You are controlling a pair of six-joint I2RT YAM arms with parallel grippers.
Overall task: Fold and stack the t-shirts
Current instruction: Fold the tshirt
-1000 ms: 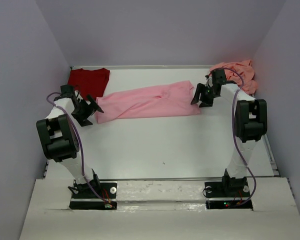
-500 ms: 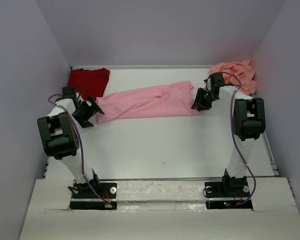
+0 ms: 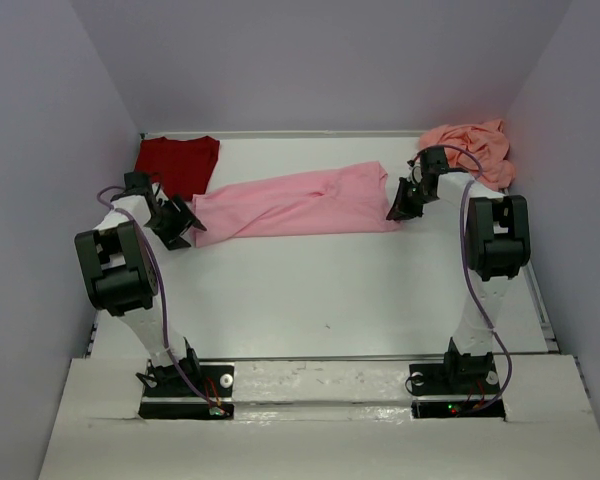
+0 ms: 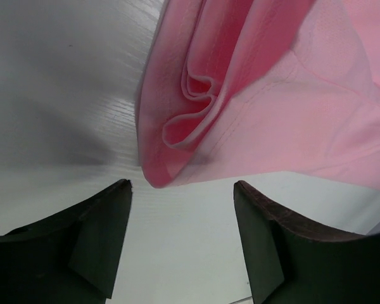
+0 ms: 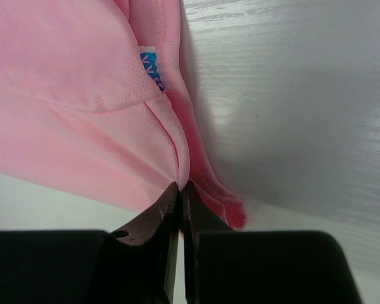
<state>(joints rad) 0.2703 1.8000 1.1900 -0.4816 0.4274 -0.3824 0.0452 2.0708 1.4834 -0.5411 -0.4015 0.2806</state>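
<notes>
Across mid-table: light pink cloth t-shirt (image 3: 295, 203) lies as a long rumpled band running L to R, one gripper at each end.

L end: left gripper (image 3: 183, 222) sits low by the shirt's end, fingers (image 4: 101, 240) apart. A bunched fold of cloth is just ahead of the gap, no contact seen. R end: right gripper (image 3: 400, 200) has fingers together, clamped on the shirt's hem at the corner; white neck label w/ blue print (image 5: 153, 68) shows close by. Dark red cloth t-shirt (image 3: 178, 160) lies flat at far-L corner of white table (image 3: 330, 290), just beside the pink shirt's L end. Salmon-pink cloth t-shirt (image 3: 470, 145) is crumpled in far-R corner, behind the R arm.
</notes>
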